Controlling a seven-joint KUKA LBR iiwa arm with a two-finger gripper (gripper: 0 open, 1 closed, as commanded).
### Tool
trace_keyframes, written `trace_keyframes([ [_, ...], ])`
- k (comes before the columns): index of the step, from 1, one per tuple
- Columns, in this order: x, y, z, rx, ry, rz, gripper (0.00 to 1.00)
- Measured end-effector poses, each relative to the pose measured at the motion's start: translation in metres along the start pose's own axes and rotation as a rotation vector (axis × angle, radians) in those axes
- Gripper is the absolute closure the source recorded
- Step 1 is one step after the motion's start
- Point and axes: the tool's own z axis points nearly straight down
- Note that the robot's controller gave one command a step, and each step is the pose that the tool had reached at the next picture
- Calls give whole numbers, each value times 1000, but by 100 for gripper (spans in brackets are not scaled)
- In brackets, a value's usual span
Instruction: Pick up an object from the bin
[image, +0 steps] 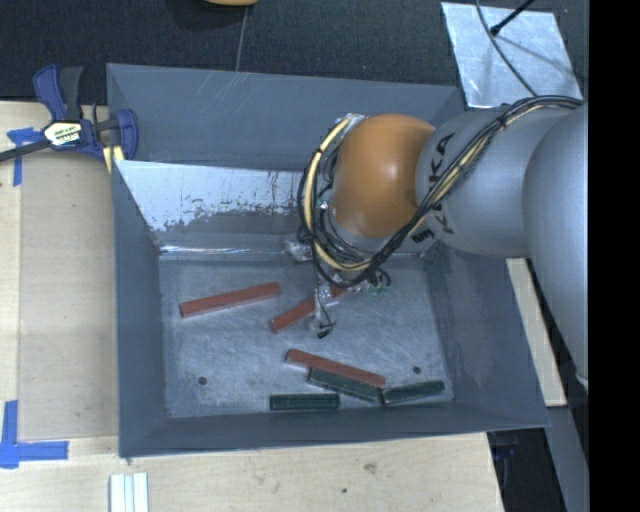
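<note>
Nearest the camera, against the front wall of the grey bin (140, 330), lies a dark green stick (303, 402), with a second green stick (413, 392) to its right. Just behind them a reddish-brown stick (335, 367) lies slantwise along a third green stick (343, 385); whether those two touch is hard to make out. Farther in, at the middle of the floor, the gripper (322, 318) hangs low at the right end of a short reddish-brown stick (290, 318), which lies tilted and apart from the others. This looks like the approach stage of the pick, the short stick being the likely target and not yet lifted. The next move would call for settling squarely over that end, closing across the stick's narrow width and raising it clear. Whether the gripper is wide or narrow cannot be told, nor whether it already touches the stick, since the tip is small and dark against the floor. To the left, a longer reddish-brown stick (230, 299) lies alone. Beyond, the orange wrist cover (375, 175) and its cables hide part of the far floor and back wall.
</note>
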Motion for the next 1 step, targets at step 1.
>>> trace_keyframes([
  [1,-1,-3,23,-2,6,-49,0],
])
